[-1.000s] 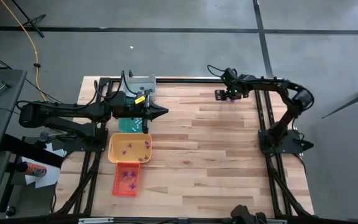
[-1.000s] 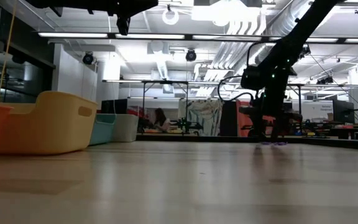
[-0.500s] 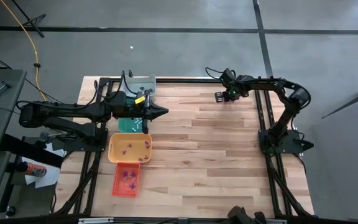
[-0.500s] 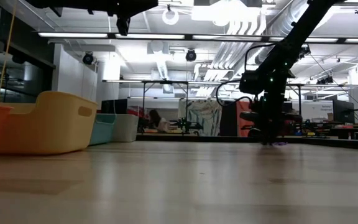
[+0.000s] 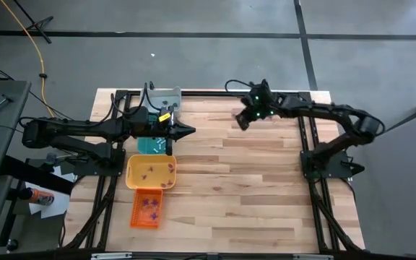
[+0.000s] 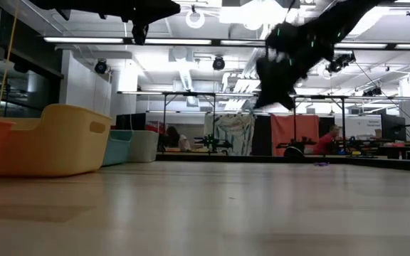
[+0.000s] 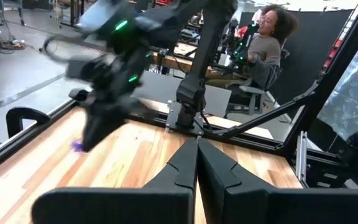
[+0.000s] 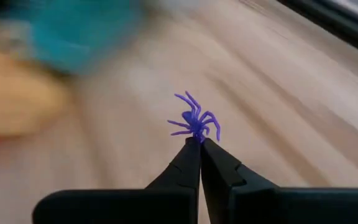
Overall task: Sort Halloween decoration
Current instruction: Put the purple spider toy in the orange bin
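My right gripper (image 5: 243, 121) is above the far middle of the table, well clear of it, and shut on a tiny purple spider trinket (image 8: 194, 123). It also shows blurred in the low view (image 6: 265, 99) and in the left wrist view (image 7: 95, 130). Another purple trinket (image 6: 321, 163) lies on the table at the far right; it also shows in the left wrist view (image 7: 78, 146). My left gripper (image 5: 191, 131) is shut and empty, held above the table beside the teal tray (image 5: 152, 144). My right gripper pinches the purple spider by the rear of its body (image 8: 196, 135), only at the very ends of its two fingers. The spider sticks out beyond the fingertips (image 8: 190, 152), legs spread, lifted clear of the table.
A row of trays stands at the table's left: grey (image 5: 166, 96), teal, yellow (image 5: 151, 172) and orange (image 5: 147, 208). The yellow and orange trays hold several purple trinkets. People sit in the room beyond the table (image 7: 269, 43).
My right gripper has risen from the table at the far right, where it stood at a purple trinket. It has swung toward the table's left edge and now carries the purple spider well clear of the table. One purple trinket stays on the table there.
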`<state>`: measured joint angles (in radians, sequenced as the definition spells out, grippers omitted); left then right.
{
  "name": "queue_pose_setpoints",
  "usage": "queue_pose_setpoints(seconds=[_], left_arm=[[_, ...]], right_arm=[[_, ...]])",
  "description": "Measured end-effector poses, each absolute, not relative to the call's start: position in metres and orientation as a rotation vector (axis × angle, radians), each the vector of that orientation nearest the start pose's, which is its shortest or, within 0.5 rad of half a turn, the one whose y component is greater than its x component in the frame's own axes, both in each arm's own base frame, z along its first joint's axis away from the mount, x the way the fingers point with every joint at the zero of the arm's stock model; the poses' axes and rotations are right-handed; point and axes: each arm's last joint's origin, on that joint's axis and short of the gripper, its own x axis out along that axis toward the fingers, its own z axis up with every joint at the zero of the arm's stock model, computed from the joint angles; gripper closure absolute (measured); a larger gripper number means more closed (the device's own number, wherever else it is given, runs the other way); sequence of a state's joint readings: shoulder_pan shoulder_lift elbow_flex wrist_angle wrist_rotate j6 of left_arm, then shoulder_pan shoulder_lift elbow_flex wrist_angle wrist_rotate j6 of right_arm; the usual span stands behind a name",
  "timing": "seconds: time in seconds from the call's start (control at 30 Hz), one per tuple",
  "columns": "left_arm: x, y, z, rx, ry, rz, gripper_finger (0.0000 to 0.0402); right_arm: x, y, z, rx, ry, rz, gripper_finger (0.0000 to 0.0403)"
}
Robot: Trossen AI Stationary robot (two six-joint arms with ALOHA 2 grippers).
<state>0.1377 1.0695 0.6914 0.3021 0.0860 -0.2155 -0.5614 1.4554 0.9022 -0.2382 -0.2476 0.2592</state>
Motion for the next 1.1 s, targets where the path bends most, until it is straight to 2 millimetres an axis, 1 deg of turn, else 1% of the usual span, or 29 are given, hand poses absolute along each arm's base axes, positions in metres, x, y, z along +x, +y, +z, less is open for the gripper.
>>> queue_pose_setpoints(seconds=[0.07, 0.17, 0.3, 0.4, 0.53, 0.97, 1.03, 1.1], left_arm=[[0.237, 0.031, 0.293, -0.214, 0.07, 0.06, 0.0401], [0.237, 0.031, 0.293, -0.2, 0.07, 0.059, 0.0402], [0.237, 0.031, 0.293, -0.197, 0.07, 0.06, 0.0401], [0.237, 0.031, 0.293, -0.196, 0.068, 0.063, 0.0402], [0.237, 0.031, 0.293, -0.196, 0.067, 0.065, 0.0402], [0.237, 0.031, 0.294, -0.176, 0.061, 0.066, 0.0401], [0.237, 0.031, 0.294, -0.154, 0.061, 0.071, 0.0402], [0.237, 0.031, 0.294, -0.118, 0.061, 0.081, 0.0401]], right_arm=[[0.267, -0.134, 0.238, 0.498, 0.579, -0.246, 0.0402], [0.279, -0.107, 0.264, 0.392, 0.412, -0.098, 0.0402], [0.288, -0.078, 0.289, 0.273, 0.234, 0.034, 0.0402], [0.291, -0.064, 0.302, 0.218, 0.139, 0.088, 0.0402], [0.292, -0.058, 0.305, 0.205, 0.104, 0.102, 0.0402], [0.292, -0.058, 0.305, 0.207, 0.105, 0.095, 0.0403], [0.293, -0.056, 0.304, 0.204, 0.118, 0.108, 0.0403], [0.298, -0.05, 0.297, 0.196, 0.161, 0.13, 0.0403]])
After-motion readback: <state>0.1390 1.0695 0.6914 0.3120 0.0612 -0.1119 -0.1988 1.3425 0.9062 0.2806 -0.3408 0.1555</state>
